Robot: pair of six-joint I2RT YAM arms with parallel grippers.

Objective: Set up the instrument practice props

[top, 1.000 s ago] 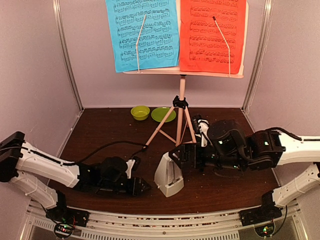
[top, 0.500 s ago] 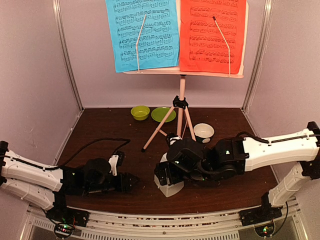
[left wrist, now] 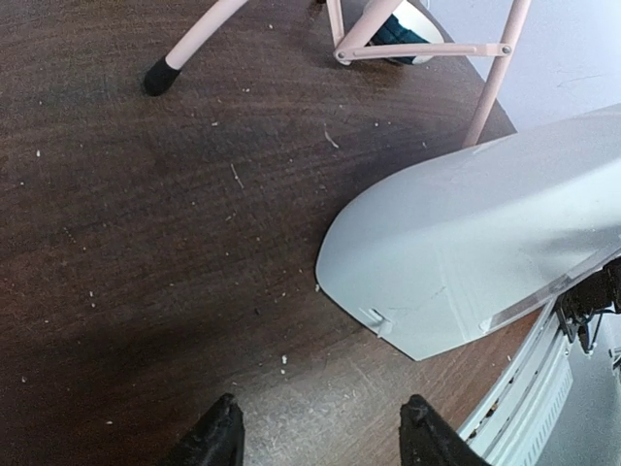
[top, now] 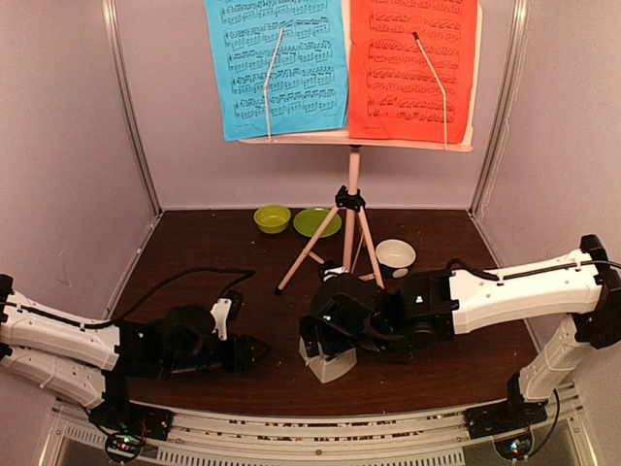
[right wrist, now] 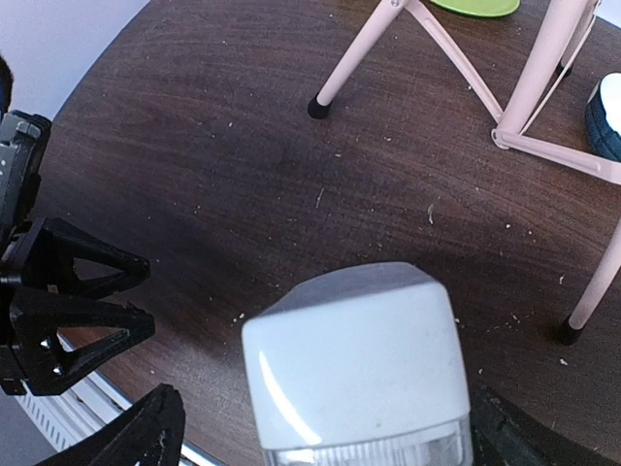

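The left tool hangs low over the table, fingers parted, gripping nothing. At its 3 o'clock stands the white metronome, straddled by the right tool's wide-spread, unclosed fingers. Toward 12 o'clock sit a green bowl, a green plate, the pink music stand holding a blue page and a red page, and a white bowl, insides bare.

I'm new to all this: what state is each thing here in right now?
music stand: upright on its tripod legs
blue page: propped on the stand
red page: propped on the stand
metronome: standing upright, not gripped
green bowl: right way up
green plate: lying flat
white bowl: right way up
left pincer: open, empty
right pincer: open, astride the metronome
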